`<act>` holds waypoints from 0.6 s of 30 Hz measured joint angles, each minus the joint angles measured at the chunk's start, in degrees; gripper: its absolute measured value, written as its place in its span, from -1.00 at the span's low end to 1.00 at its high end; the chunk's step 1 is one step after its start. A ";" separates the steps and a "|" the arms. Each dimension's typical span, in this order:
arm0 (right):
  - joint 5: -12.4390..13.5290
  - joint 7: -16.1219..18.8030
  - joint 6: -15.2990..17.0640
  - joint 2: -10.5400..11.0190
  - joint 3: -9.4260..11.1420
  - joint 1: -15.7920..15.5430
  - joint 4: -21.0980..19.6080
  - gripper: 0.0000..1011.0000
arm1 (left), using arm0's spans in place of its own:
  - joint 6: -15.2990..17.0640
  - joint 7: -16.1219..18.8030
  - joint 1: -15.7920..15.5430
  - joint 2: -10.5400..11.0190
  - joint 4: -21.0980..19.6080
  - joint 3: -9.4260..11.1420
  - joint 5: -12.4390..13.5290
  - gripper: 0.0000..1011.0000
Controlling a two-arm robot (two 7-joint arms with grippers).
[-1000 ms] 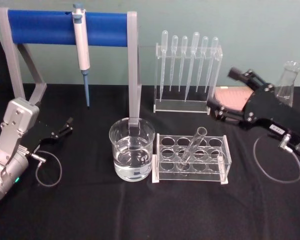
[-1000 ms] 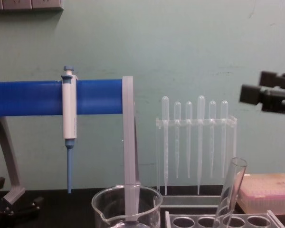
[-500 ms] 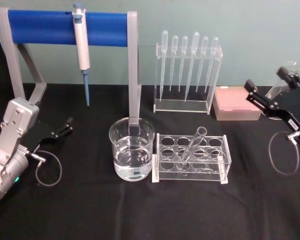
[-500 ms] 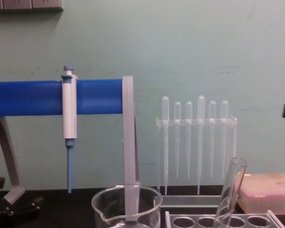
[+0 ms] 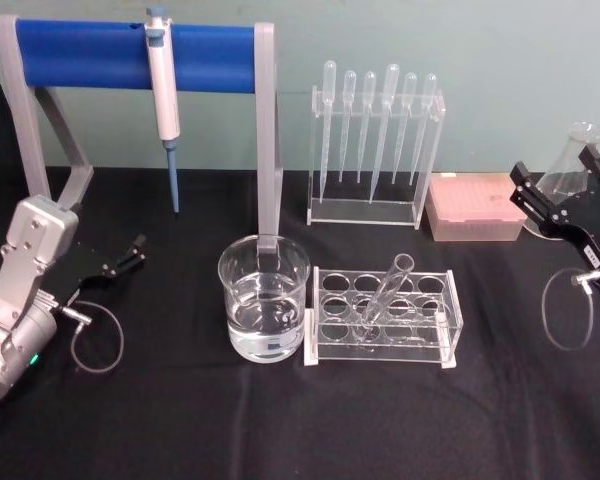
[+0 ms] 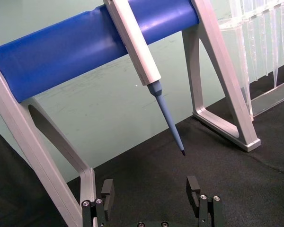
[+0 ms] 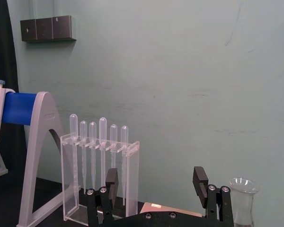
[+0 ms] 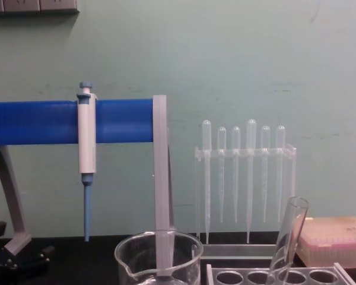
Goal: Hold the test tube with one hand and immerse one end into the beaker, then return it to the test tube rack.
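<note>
Right gripper (image 5: 565,190) withdrawn; test tube (image 5: 384,295) apart.

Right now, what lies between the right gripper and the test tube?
In the head view, a pink box separates the right gripper from the test tube, which leans in its rack.

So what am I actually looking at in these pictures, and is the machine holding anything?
A two-armed robot at a lab table. One picture looks down from its head, one forward from its chest, and one comes from each wrist. On the black cloth stand a beaker of clear liquid and a rack with a test tube leaning in it. Behind them are droppers and a pipettor on a blue stand. The left tool and right tool are both open, holding nothing.
</note>
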 joint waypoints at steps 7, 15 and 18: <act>-0.01 -0.02 0.07 0.19 -0.08 0.03 -0.18 0.98 | 0.00 0.00 0.00 0.00 0.00 0.00 0.00 0.98; -0.01 -0.06 0.21 0.30 -0.13 0.05 -0.33 0.98 | 0.00 0.00 0.00 0.00 0.00 0.00 0.00 0.98; -0.02 -0.09 0.28 0.33 -0.15 0.05 -0.37 0.98 | 0.00 0.00 0.00 0.00 0.00 0.00 0.00 0.98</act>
